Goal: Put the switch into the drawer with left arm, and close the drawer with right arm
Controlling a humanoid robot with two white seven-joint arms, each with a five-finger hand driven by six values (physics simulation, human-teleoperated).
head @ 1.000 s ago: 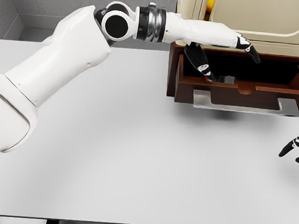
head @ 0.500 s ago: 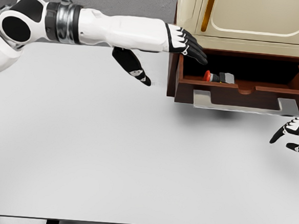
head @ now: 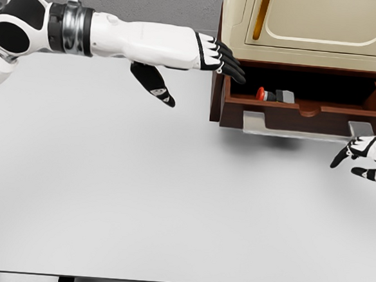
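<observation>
Grey-white table (head: 170,204) fills the near ground, bare surface running back toward the drawer (head: 306,117). Right hand (head: 367,160) shows at the picture's right edge, just in front of the drawer's right end and near the metal handle (head: 305,131); fingers spread and relaxed, holding nothing, black tips pointing left and down, not clearly touching the handle. Drawer is dark brown wood, pulled open, set under a cream cabinet (head: 312,27). Switch (head: 274,95) lies inside the drawer, left of its middle, close behind the front wall: red button end to the left, grey body to the right. Left hand (head: 216,56) hovers at the drawer's left rear corner, above the rim, fingers straight and close together, thumb hanging apart well to the left, grasping nothing. Its arm reaches in from the upper left.
</observation>
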